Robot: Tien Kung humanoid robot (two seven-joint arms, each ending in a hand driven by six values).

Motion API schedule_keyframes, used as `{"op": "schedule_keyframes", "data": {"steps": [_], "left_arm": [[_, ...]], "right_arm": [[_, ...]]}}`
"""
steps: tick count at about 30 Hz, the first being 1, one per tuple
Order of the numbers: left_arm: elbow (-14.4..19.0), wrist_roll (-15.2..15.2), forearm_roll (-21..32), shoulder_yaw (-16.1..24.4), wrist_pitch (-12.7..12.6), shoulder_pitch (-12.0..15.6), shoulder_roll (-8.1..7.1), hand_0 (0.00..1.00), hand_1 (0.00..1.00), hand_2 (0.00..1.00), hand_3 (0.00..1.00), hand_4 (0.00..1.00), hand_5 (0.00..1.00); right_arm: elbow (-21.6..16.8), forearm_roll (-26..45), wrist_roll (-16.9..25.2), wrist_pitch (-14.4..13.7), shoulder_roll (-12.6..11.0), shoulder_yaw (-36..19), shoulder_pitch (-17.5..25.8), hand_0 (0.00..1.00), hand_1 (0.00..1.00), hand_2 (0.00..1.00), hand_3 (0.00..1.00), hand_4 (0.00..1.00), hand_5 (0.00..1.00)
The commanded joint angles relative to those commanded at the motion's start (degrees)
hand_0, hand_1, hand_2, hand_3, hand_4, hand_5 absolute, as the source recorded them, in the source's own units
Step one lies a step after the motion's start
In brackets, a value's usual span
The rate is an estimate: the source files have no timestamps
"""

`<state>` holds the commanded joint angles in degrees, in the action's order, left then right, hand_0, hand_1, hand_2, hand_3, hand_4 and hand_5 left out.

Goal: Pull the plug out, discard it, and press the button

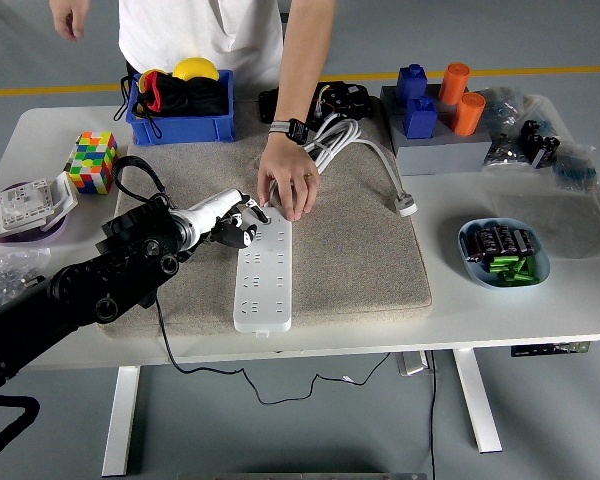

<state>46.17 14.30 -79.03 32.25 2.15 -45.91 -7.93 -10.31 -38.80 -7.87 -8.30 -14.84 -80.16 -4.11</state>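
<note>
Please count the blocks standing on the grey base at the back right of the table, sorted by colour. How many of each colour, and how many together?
Blue blocks: 2
Orange cylinders: 2
Total on the grey base: 4

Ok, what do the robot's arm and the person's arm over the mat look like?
The robot's left arm is black with round joint housings, a white forearm section near the wrist, a looping black cable, and a black-and-white left hand. The person's arm is bare below a white shirt, with a dark wristwatch and a ring.
</note>
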Motion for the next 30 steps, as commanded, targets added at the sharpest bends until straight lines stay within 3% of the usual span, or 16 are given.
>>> {"op": "schedule_keyframes", "data": {"steps": [7,15,22,23,28,29,30], "left_arm": [[1.9,-0.4,-0.9,2.4,-0.3,0.2,-0.21,0.015,0.045,0.05,0.666,0.423,0.002],[4.9,-0.8,-3.3,9.3,-0.5,1.6,-1.0,0.014,0.045,0.05,0.666,0.419,0.002],[7.7,-4.8,-8.7,19.1,-3.1,4.8,-3.03,0.009,0.045,0.07,0.662,0.401,0.002],[8.3,-5.3,-9.7,20.7,-3.4,5.5,-3.46,0.1,0.125,0.189,0.661,0.506,0.002],[12.0,-6.5,-13.0,30.0,-4.4,9.0,-5.66,0.1,0.125,0.189,0.661,0.506,0.002],[12.8,-6.7,-13.6,32.0,-4.5,9.8,-6.09,0.503,0.566,0.503,0.691,0.653,0.037],[13.1,-6.9,-13.8,32.9,-4.5,10.1,-6.29,0.503,0.566,0.503,0.691,0.653,0.037]], "right_arm": [[0.0,-0.1,0.0,0.0,0.0,-0.2,0.0,0.743,0.654,0.64,0.612,0.648,0.468],[0.0,-0.1,0.1,-0.1,0.1,-0.4,0.0,0.743,0.655,0.64,0.612,0.648,0.468],[0.0,-0.2,0.1,0.0,0.3,-0.6,0.1,0.743,0.654,0.64,0.612,0.648,0.468],[0.0,-0.3,0.1,0.0,0.3,-0.7,0.2,0.743,0.654,0.64,0.612,0.648,0.468],[0.0,-0.5,0.0,0.1,0.4,-1.0,0.3,0.743,0.654,0.64,0.612,0.648,0.468],[0.0,-0.5,0.0,0.1,0.4,-1.0,0.3,0.743,0.654,0.64,0.612,0.648,0.468],[0.0,-0.5,0.0,0.1,0.4,-1.0,0.3,0.743,0.654,0.64,0.612,0.648,0.468]]}}
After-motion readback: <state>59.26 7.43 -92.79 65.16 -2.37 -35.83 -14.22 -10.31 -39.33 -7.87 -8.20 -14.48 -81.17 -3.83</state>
